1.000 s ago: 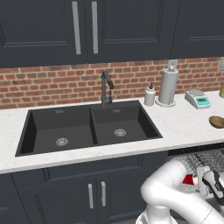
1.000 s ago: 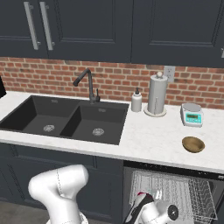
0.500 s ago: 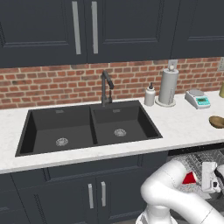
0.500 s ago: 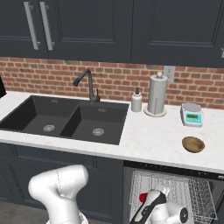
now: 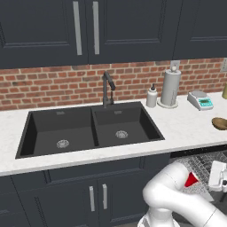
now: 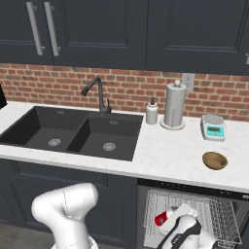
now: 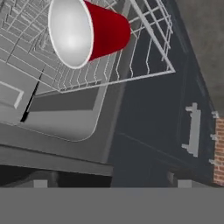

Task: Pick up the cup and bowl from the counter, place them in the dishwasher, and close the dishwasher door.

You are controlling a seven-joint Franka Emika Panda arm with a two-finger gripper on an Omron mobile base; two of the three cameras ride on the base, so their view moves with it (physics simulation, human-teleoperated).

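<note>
Cup [image 7: 87, 33]: lies on its side in the dishwasher's wire rack [image 7: 144, 57], just ahead of your end effector [image 7: 111, 181], whose jaws stand wide and empty, fingertips barely showing. Bowl [image 6: 214, 160]: next item, upright on the surface [image 6: 165, 151] above and beyond the end effector, near the scale [image 6: 213, 127]. Dishwasher door is open flat.

Red cup [image 7: 94, 33] (pale grey inside), grey wire rack [image 7: 144, 52], tan bowl [image 6: 214, 160], white marbled counter [image 6: 165, 151].
</note>
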